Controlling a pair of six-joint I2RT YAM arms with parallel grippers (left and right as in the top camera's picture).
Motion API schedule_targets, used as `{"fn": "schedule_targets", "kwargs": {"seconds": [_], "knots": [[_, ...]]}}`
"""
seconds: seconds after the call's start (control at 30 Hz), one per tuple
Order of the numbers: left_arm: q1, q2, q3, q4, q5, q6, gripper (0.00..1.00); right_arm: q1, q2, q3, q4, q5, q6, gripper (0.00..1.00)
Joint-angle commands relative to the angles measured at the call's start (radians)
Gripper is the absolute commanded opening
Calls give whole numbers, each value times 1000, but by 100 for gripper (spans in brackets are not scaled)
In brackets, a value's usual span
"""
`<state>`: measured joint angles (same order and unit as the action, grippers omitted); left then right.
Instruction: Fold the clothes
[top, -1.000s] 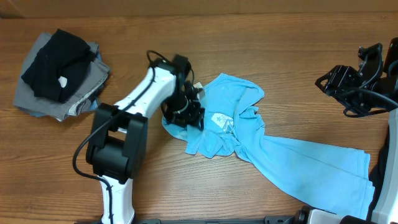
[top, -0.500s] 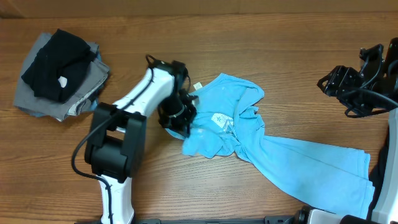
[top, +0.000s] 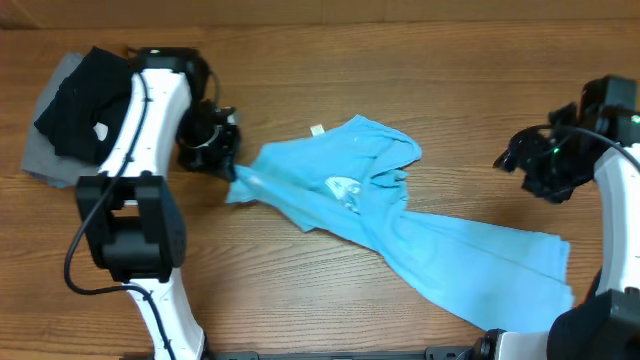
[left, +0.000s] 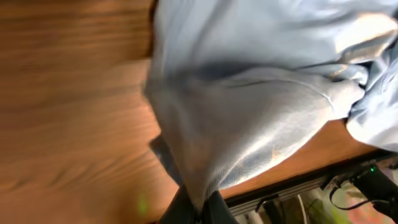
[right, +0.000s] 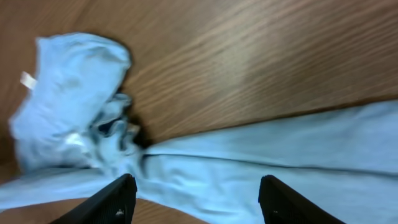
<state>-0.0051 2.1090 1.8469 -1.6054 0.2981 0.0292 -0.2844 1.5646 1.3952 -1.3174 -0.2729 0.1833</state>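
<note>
The light blue T-shirt (top: 450, 262) lies across the middle of the worktop (top: 400, 60). It is drawn out on a slant from its left corner down toward the front right, with a bunched, creased mass near its centre. I can make out white lettering (top: 343, 188) on that bunched part and a small white tag (top: 318, 130) at the shirt's far edge. My left arm (top: 150, 110) reaches to the shirt's left corner, and the left jaws are clamped tight on the cloth there. The left wrist view is blurred, but the fabric fills most of it and narrows into a pinch at the bottom edge. At the far left of the worktop, beside the left arm, sits a heap of black and grey garments (top: 70, 120), apart from the shirt. My right arm (top: 610, 180) is over at the right side, not touching the shirt. The right jaws stand wide with nothing between them. The right wrist view looks past its two fingers (right: 115, 198) onto the long flat stretch of blue cloth and the bare wood beyond it.
</note>
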Motion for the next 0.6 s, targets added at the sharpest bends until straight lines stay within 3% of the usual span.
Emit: {"fn": "schedule_targets", "kwargs": {"seconds": [0.0,0.37,0.57], "knots": [[63,4,24,-23,-51,16,5,9,0,-79,40,-27,-4,67],[164,-53,24,-61,-93,16,4,157,0,-307,222,-113,-37,68],[232,-169,25,-36,-118,-3,4,191,0,-369,294,-60,105,68]]}}
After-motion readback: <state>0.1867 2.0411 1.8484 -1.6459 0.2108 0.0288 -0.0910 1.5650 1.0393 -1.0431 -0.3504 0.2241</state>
